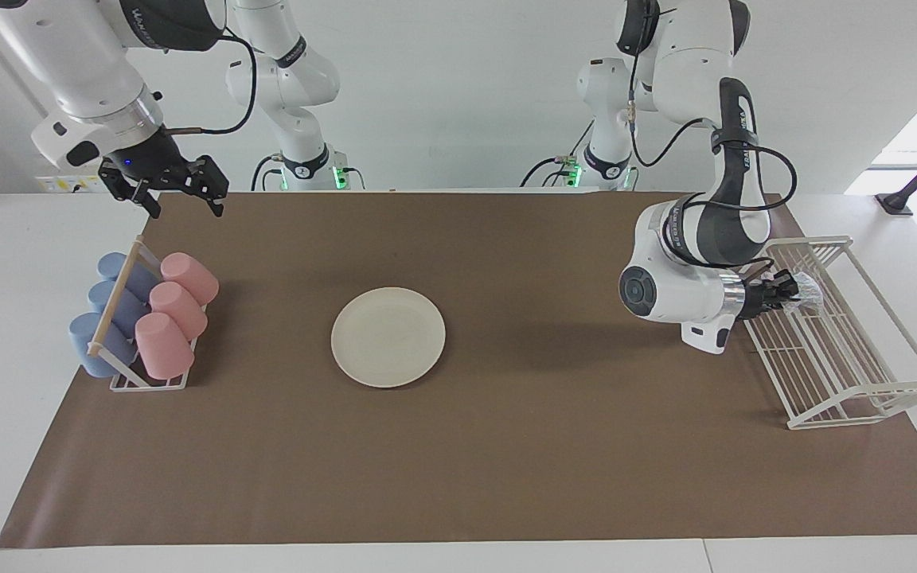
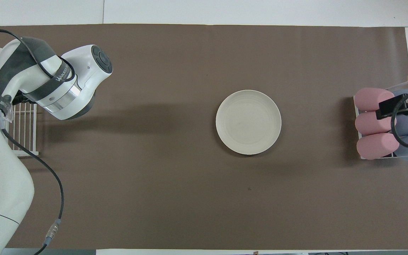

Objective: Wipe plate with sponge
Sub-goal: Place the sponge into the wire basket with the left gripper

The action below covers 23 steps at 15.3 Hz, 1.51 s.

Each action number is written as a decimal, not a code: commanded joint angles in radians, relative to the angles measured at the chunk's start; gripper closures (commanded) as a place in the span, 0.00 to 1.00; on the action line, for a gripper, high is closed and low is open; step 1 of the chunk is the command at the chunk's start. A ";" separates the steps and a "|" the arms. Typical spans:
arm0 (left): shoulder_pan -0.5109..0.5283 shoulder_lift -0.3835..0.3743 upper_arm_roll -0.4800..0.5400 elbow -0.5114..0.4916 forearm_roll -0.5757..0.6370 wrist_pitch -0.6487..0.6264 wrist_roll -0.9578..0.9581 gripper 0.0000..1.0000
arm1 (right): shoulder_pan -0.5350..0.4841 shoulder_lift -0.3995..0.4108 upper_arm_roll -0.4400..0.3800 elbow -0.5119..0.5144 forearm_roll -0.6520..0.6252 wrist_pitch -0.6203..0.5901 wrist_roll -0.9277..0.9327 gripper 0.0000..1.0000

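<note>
Facing view gives you the clearest read of the room: the round, flat cream-white plate (image 1: 388,337) lies alone near the middle of the brown paper mat (image 1: 506,477), with bare mat on every side of it. At the left arm's end of the table stands the white wire rack (image 1: 848,350), and the left gripper (image 1: 785,293) reaches sideways into it, its fingers opening around the small shiny silvery mesh sponge (image 1: 807,291) well above the table top. The rack's raised rail runs close by the gripper. At the right arm's end, the right gripper (image 1: 180,195) waits in the air with its fingers spread, over the mat's edge by the white wire cup holder (image 1: 148,380) that carries three pink cups (image 1: 176,314) and three blue cups (image 1: 108,314) lying on their sides.

Overhead, the left arm's wrist hides both the sponge and that gripper, so you see only a part of the rack (image 2: 23,124). The plate (image 2: 248,122) shows there well apart from both arms.
</note>
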 commanded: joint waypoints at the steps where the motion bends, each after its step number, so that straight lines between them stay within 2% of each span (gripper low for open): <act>1: 0.008 -0.013 -0.002 -0.013 -0.013 0.022 -0.016 0.00 | 0.006 -0.008 -0.003 -0.002 0.002 -0.007 0.011 0.00; 10: 0.009 -0.013 -0.003 -0.001 -0.041 0.020 -0.011 0.00 | 0.006 -0.008 -0.002 -0.003 0.004 -0.007 0.017 0.00; 13: 0.035 -0.050 -0.003 0.069 -0.231 0.034 0.011 0.00 | 0.006 -0.008 -0.002 -0.003 0.004 -0.009 0.022 0.00; 20: 0.129 -0.281 0.003 0.105 -0.714 0.031 0.091 0.00 | 0.006 -0.010 -0.002 -0.002 0.027 -0.024 0.022 0.00; 23: 0.195 -0.393 0.008 0.089 -0.918 0.010 0.244 0.00 | 0.006 -0.010 -0.002 -0.002 0.036 -0.025 0.020 0.00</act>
